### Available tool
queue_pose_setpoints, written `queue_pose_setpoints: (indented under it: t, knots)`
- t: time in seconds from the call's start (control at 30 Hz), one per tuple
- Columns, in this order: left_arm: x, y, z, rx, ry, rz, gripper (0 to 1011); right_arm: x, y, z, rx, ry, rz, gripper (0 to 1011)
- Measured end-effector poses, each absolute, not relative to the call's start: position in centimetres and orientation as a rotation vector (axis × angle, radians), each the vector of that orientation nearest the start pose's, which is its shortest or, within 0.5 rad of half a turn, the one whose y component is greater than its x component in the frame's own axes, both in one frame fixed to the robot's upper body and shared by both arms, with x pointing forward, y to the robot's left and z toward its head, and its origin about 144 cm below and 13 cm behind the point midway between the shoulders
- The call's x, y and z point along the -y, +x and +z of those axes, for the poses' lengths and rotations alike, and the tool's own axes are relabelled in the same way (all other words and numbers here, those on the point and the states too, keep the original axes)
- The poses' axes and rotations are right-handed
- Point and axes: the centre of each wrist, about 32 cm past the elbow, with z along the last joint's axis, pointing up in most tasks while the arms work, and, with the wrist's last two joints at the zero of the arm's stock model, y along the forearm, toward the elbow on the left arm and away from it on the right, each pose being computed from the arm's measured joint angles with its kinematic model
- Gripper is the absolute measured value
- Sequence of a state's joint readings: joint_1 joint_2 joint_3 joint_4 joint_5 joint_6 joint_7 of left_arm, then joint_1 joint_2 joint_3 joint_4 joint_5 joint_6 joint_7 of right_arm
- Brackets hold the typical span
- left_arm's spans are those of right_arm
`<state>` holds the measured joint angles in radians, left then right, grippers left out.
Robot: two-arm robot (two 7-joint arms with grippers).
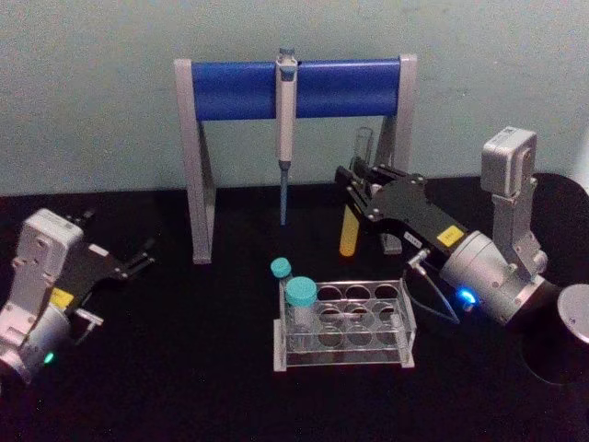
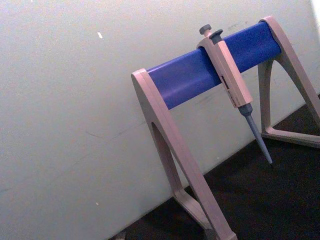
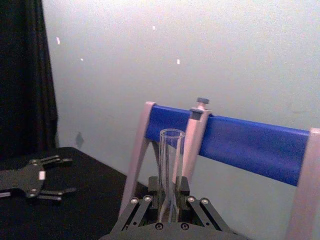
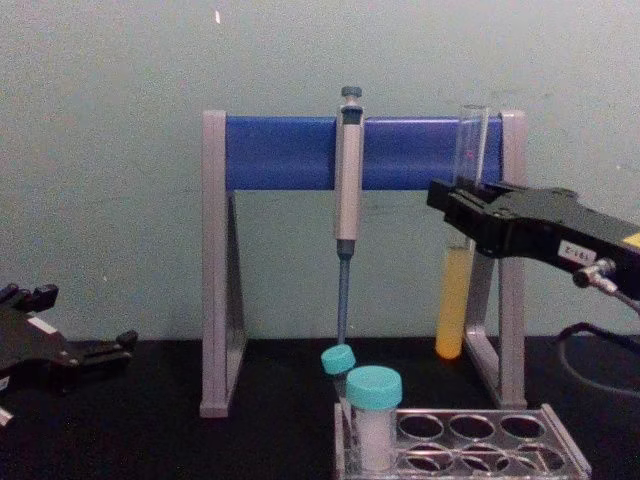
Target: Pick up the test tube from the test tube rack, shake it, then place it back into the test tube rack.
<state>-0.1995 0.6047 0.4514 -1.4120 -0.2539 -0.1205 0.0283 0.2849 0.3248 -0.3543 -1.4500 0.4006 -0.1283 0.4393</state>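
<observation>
A plain, pale green-grey wall (image 1: 92,92) runs along the 12 o'clock edge of the matt black table (image 1: 184,396). It is evenly lit and has a few small white flecks. A grey-legged stand (image 1: 198,184) with 1 blue crossbar (image 1: 230,89) rises at 12 o'clock on the table, just before the wall. A black curtain (image 3: 22,75) hangs beside the wall.

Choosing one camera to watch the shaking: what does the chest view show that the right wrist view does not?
Chest view, not the wrist view: the yellow-orange liquid in the test tube's lower part, the test tube rack below it, and two teal-capped vials at the rack's left end.
Right wrist view, not the chest view: a dark curtain at the room's side.
Both: the upright test tube clamped in the right claw, the pipette stand with its pipette, and the open left claw off to the left.
</observation>
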Motion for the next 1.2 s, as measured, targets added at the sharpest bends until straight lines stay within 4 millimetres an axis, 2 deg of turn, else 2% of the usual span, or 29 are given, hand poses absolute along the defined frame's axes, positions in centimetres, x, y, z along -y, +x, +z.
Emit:
queue_pose_setpoints:
  t: [0.7, 0.9, 1.2]
  knots:
    - [-31.0, 48.9, 114.0, 0.285, 0.304, 1.248, 1009, 23.7, 52.0, 119.0, 0.141, 0.102, -0.88, 232]
    - [-31.0, 48.9, 114.0, 0.285, 0.304, 1.248, 1010, 24.5, 51.1, 119.3, 0.153, 0.087, -0.9, 232]
    - [-31.0, 48.9, 114.0, 0.285, 0.304, 1.248, 1010, 25.4, 48.9, 119.3, 0.139, 0.053, -0.877, 230]
